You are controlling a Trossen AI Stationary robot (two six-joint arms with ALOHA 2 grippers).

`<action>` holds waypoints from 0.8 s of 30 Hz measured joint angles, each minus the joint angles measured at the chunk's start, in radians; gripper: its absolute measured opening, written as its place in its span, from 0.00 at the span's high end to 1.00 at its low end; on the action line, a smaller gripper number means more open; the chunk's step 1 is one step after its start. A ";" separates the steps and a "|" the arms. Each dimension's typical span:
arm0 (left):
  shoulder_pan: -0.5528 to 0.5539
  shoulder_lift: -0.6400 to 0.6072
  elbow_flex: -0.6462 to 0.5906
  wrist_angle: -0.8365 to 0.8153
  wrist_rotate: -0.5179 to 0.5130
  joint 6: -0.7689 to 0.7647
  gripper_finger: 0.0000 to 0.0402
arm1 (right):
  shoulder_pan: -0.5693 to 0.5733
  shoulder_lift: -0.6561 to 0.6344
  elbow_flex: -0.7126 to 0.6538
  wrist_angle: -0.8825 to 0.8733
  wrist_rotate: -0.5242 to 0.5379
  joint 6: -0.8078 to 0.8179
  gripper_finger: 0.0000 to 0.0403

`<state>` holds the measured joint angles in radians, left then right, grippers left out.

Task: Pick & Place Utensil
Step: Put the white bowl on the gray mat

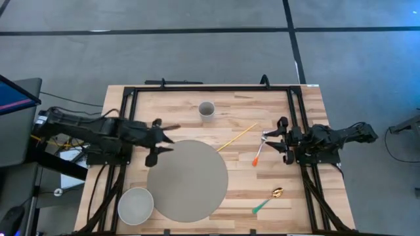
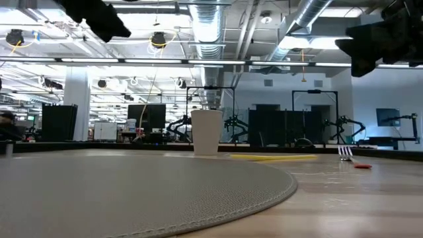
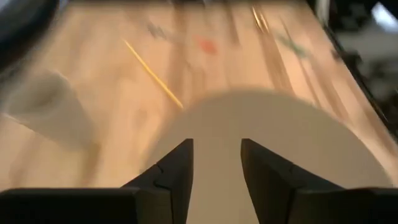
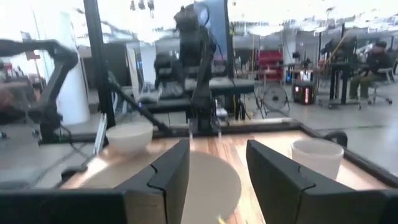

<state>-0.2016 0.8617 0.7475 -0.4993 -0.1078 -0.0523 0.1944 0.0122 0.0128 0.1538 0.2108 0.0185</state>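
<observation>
Three utensils lie flat on the wooden table: a thin yellow stick, a fork with an orange handle, and a gold spoon with a green handle. A round grey placemat lies in the middle. My left gripper hangs open above the placemat's far left edge, nothing between its fingers. My right gripper stands open at the table's right side, well above the tabletop, and holds nothing.
A white cup stands upright at the far middle of the table. A white bowl sits at the near left, beside the placemat. A black frame runs along the table's far edge and both sides.
</observation>
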 joint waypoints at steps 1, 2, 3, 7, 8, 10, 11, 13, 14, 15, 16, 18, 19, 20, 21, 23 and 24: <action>0.000 0.034 0.033 -0.059 0.039 -0.026 0.65 | 0.000 0.000 0.000 0.023 0.000 -0.001 0.62; -0.002 0.061 0.055 -0.105 0.082 -0.062 0.64 | 0.000 0.000 0.000 0.039 0.000 -0.002 0.62; -0.007 0.083 0.069 -0.141 0.125 -0.104 0.64 | 0.000 0.000 0.000 0.050 0.000 -0.008 0.62; -0.059 0.129 0.074 -0.247 0.215 -0.254 0.63 | 0.000 0.000 0.000 0.072 0.001 -0.075 0.62; -0.080 0.134 0.074 -0.283 0.219 -0.287 0.63 | 0.000 0.000 0.000 0.066 0.001 -0.073 0.62; -0.123 0.137 0.074 -0.339 0.221 -0.331 0.64 | 0.000 0.000 0.000 0.062 0.001 -0.055 0.62; -0.146 0.137 0.074 -0.358 0.220 -0.354 0.64 | 0.000 0.000 0.000 0.062 0.001 -0.046 0.62; -0.196 0.136 0.074 -0.361 0.205 -0.396 0.65 | 0.000 0.000 0.000 0.040 0.000 -0.045 0.63; -0.224 0.136 0.074 -0.357 0.195 -0.408 0.65 | 0.000 0.000 0.000 0.019 0.000 -0.047 0.63; -0.255 0.137 0.074 -0.357 0.182 -0.423 0.66 | 0.000 0.000 0.000 -0.005 0.001 -0.047 0.63; -0.286 0.140 0.073 -0.357 0.166 -0.434 0.66 | 0.000 0.000 0.000 -0.030 0.001 -0.046 0.63; -0.341 0.142 0.061 -0.355 0.146 -0.482 0.67 | 0.000 0.000 0.000 -0.078 0.001 -0.044 0.62; -0.368 0.142 0.051 -0.356 0.136 -0.518 0.67 | 0.000 0.000 0.000 -0.094 0.000 -0.044 0.62; -0.395 0.142 0.038 -0.356 0.125 -0.562 0.67 | 0.000 0.000 0.000 -0.104 0.000 -0.044 0.62; -0.423 0.142 0.023 -0.355 0.111 -0.613 0.67 | 0.000 0.000 0.000 -0.108 0.000 -0.044 0.62; -0.472 0.142 -0.008 -0.358 0.102 -0.704 0.67 | 0.000 0.000 0.000 -0.108 0.000 -0.044 0.63; -0.494 0.142 -0.023 -0.355 0.094 -0.741 0.67 | 0.000 0.000 0.000 -0.107 0.000 -0.044 0.63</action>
<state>-0.6953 1.0035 0.7241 -0.8544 -0.0134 -0.7933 0.1944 0.0124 0.0128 0.0471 0.2111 -0.0257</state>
